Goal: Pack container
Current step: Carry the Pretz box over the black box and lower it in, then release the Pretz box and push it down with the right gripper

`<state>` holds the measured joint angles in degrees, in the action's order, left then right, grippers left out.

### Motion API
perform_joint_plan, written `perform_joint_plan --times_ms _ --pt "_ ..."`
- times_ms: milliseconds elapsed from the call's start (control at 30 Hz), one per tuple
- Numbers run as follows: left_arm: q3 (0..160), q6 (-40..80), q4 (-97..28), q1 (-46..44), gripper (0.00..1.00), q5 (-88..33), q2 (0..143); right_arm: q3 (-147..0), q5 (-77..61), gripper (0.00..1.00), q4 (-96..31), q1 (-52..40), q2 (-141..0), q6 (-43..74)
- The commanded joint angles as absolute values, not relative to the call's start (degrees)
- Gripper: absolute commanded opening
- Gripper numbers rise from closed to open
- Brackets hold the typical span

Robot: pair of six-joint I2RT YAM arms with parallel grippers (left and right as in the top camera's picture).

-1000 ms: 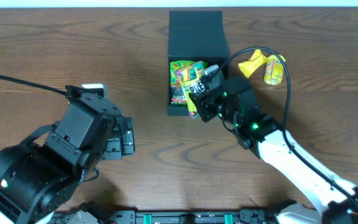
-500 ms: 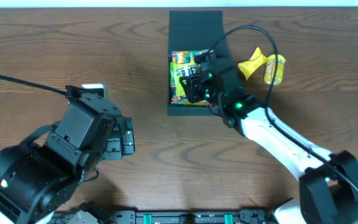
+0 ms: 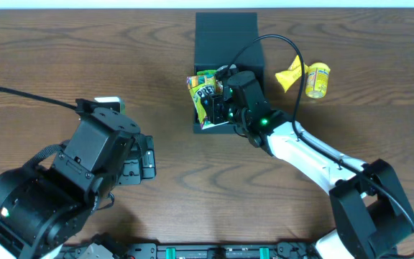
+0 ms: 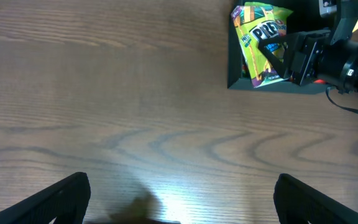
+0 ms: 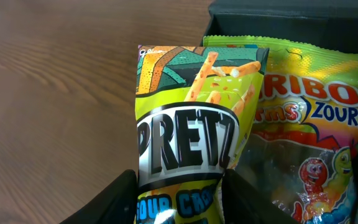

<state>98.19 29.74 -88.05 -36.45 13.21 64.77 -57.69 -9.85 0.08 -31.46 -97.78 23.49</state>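
Green Pretz packet (image 5: 185, 137) clamped in right gripper (image 5: 179, 198), arm stretched over container (image 3: 225, 34); left gripper (image 4: 185, 202) apart.

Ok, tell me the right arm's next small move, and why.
Probably nudge the right end effector toward the middle of the container before releasing: it is shut on the Pretz packet, whose left edge overhangs the container's left wall, beside the Haribo bag already inside.

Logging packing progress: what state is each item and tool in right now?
Square black cardboard container: lid open.
Green Pretz snack packet: held over the container's left edge.
Green-yellow Haribo sweets bag: lying inside container.
Yellow can and yellow wrapper: on table, outside.
Left tool: open, empty.
Right tool: shut on Pretz packet.
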Motion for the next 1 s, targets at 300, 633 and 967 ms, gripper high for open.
perform_joint_plan --times_ms 300,633,967 --pt "98.7 29.1 -88.1 -36.4 0.95 13.0 64.8 -58.8 0.9 0.45 -4.5 -31.8 -98.2 23.8" --pt "98.7 29.1 -88.1 -36.4 0.95 13.0 64.8 -58.8 1.5 0.43 -3.3 -32.0 -98.2 31.2" --pt "98.7 29.1 -88.1 -36.4 0.95 13.0 64.8 -58.8 1.5 0.36 -3.1 -32.7 -98.3 31.5"
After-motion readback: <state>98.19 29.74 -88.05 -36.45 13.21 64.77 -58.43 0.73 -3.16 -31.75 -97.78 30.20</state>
